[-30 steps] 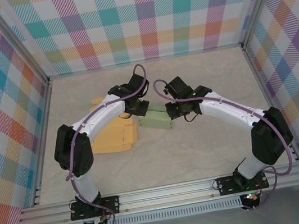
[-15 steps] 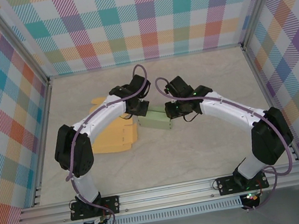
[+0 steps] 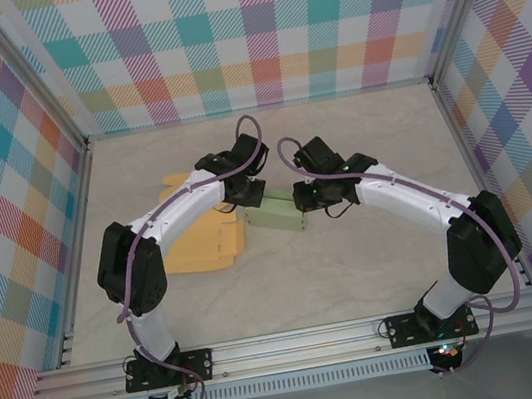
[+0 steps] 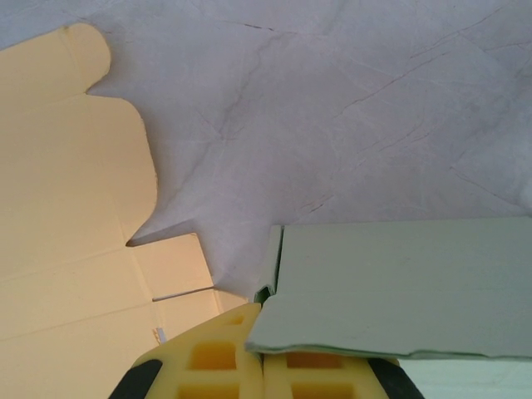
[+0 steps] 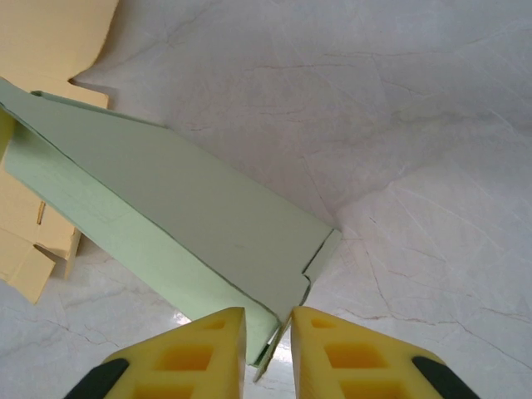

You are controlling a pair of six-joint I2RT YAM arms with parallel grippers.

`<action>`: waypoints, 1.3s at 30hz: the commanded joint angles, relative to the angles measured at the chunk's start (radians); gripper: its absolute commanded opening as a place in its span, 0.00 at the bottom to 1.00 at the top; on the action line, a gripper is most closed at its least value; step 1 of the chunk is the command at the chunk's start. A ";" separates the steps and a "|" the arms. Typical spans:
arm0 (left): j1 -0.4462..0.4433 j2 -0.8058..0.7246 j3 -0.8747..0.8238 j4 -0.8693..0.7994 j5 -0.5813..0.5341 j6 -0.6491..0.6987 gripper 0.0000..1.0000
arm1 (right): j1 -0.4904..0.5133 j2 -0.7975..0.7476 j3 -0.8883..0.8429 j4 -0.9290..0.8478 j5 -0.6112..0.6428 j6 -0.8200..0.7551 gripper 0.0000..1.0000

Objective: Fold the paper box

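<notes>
A pale green paper box (image 3: 277, 215) stands partly folded on the table between my two grippers. My left gripper (image 3: 256, 199) is at its left end. In the left wrist view the yellow fingers (image 4: 208, 357) are pressed together, shut on a corner flap of the green box (image 4: 399, 283). My right gripper (image 3: 303, 201) is at the box's right end. In the right wrist view its jaws (image 5: 268, 332) stand slightly apart, and the end flap edge of the green box (image 5: 166, 216) sits loosely in the gap.
A flat yellow cardboard cut-out (image 3: 202, 245) lies on the marble-patterned table just left of the box, partly under the left arm. The yellow cardboard (image 4: 58, 208) also lies beside the left gripper. Metal frame rails and plaid walls enclose the table.
Almost nothing differs. The right gripper has edged slightly toward the box's end; the left gripper and the box stay put.
</notes>
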 commanded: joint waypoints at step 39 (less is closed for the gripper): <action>-0.055 -0.054 -0.101 0.045 0.065 -0.026 0.00 | 0.023 0.067 0.042 0.137 -0.123 0.069 0.14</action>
